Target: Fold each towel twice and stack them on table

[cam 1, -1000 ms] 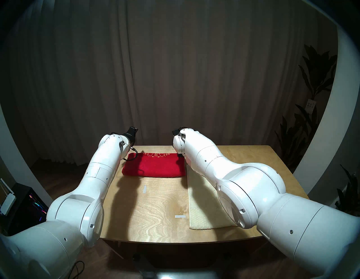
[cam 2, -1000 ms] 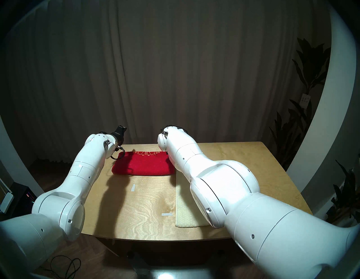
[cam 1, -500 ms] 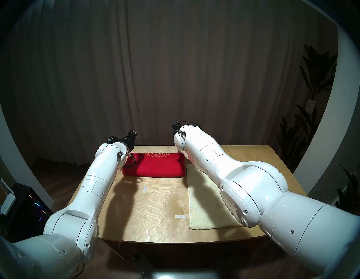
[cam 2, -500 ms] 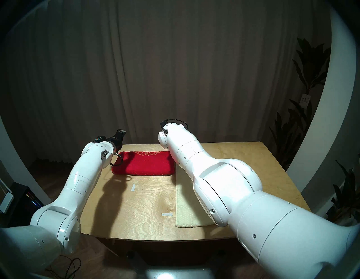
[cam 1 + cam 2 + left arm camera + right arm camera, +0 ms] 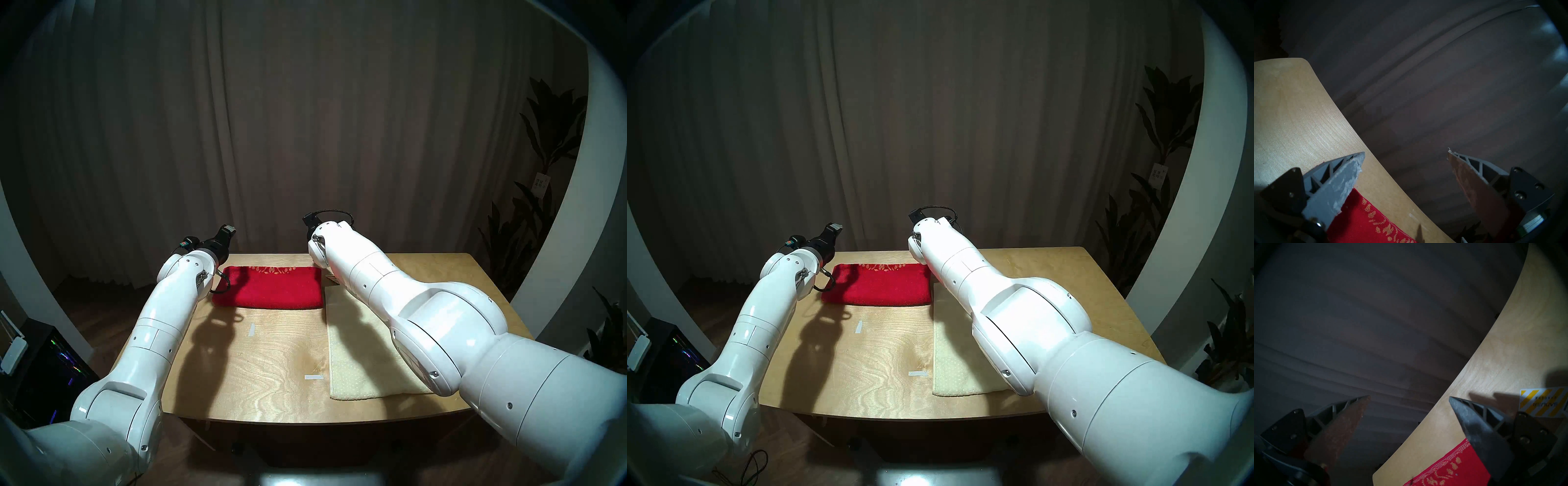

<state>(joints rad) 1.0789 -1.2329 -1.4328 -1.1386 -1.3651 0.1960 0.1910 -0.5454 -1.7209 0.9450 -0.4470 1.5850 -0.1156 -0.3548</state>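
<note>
Table (image 5: 271, 373) of light plywood fills the lower middle of my head views, grain plain to see, rounded corner showing in the left wrist view. Cream towel (image 5: 359, 370) lies flat along the right side of it, dotted, its far part hidden under my right arm (image 5: 424, 322). Red towel (image 5: 271, 288) lies folded at the far middle of the table, gold pattern along its far edge, its right end just beside the cream towel's far left corner; I cannot tell whether they touch. The two towels lie side by side, not stacked.

Left arm (image 5: 163, 322) reaches along the left edge. Left gripper (image 5: 1405, 169) hangs above the far left part of the red towel, fingers spread wide, nothing between them. Right gripper (image 5: 1409, 412) hangs over the far table edge near the red towel's right end, fingers likewise wide apart and empty; in the head views it is hidden behind my right wrist.

Striped tag (image 5: 1542, 403), yellow and white, lies on the table beside the right finger. Two white tape marks (image 5: 251, 329) sit on the bare wood in front of the red towel, left of the cream one.
</note>
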